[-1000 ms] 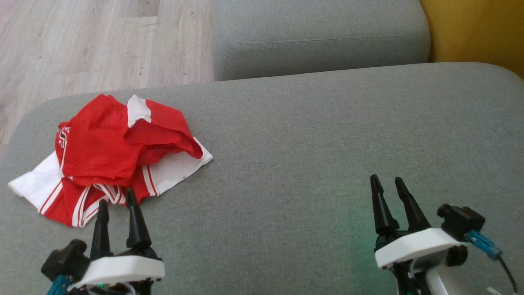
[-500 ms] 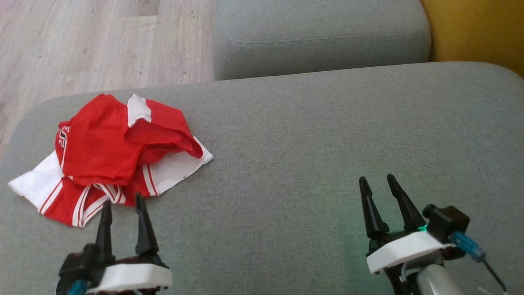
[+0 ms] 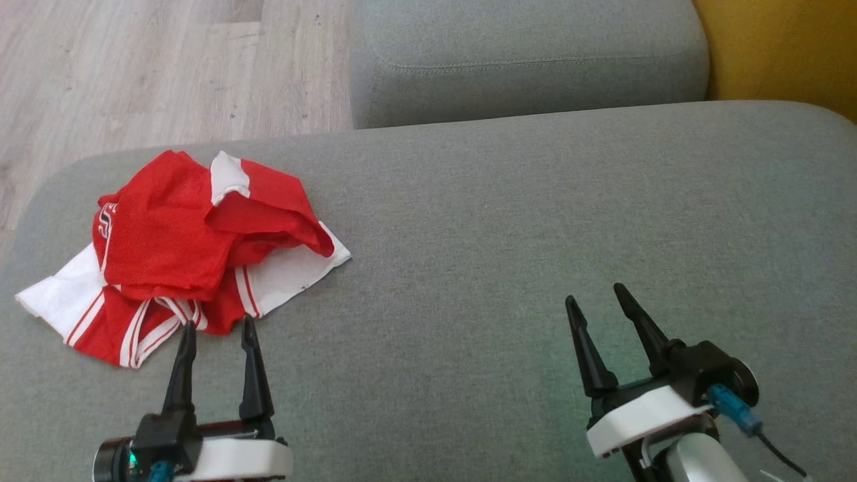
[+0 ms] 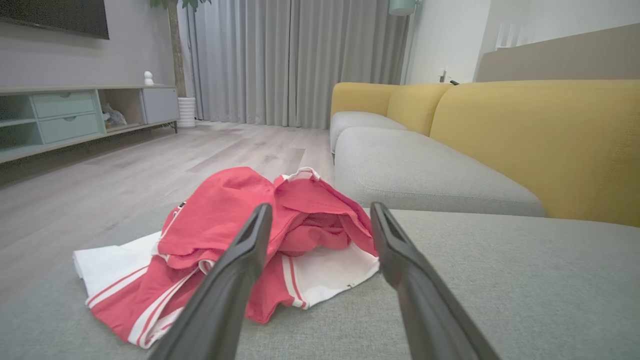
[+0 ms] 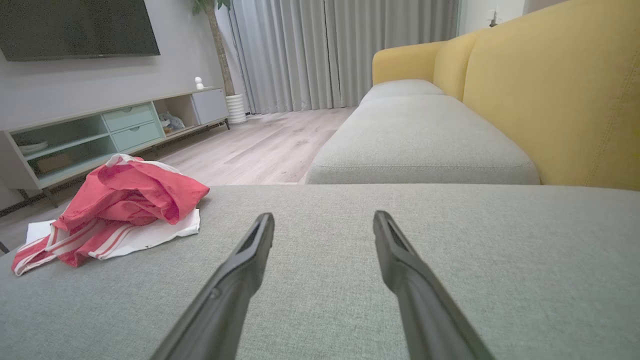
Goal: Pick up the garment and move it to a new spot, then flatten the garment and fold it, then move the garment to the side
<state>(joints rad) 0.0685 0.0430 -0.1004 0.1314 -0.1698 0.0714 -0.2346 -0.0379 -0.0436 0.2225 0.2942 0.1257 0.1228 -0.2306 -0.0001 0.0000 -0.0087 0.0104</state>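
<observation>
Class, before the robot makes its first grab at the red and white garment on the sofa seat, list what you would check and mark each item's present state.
1. Left gripper open: ok, jaws apart.
2. Right gripper open, holding nothing: ok, over the grey seat cushion.
3. Garment within the left gripper's reach: ok, probably; the gripper sits just short of its near hem.
4. Garment flat: not ok, crumpled in a heap.
5. Room for a new spot: ok, bare cushion stretches to the garment's right.
6. Anything under the garment: cannot tell.
</observation>
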